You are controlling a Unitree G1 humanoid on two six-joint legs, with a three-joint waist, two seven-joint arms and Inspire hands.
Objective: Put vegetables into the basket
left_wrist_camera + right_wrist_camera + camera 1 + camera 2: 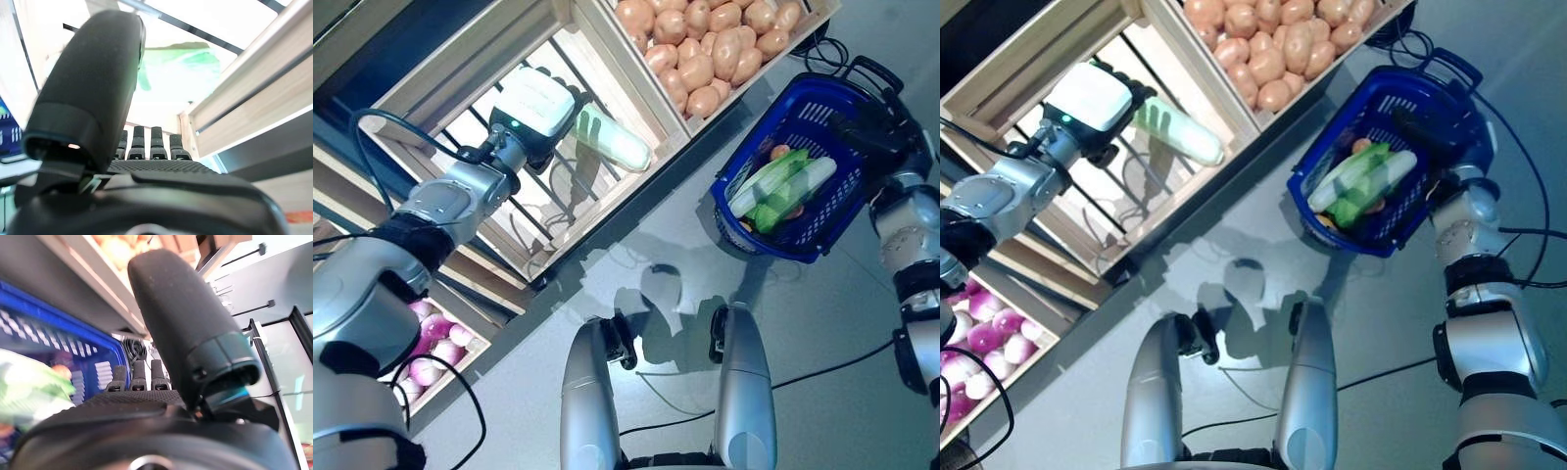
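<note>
Reaching into the slatted wooden crate at the upper left of the frame, my left hand sits just beside a pale green wrapped vegetable that lies on the slats. From the wrist camera my fingers stand straight in a row and the thumb is raised, so this hand is released and grips nothing; the vegetable shows past the fingertips as a green and white blur.

At the upper right, my right hand is against the far rim of the blue basket. Its fingers are open, not closed round the handle, though the head views show only its dark back.

Inside the basket lie long green and white vegetables with something small and orange beside them.

Above the basket, at the top of the frame, a crate holds potatoes. At the lower left, another crate holds purple onions.
</note>
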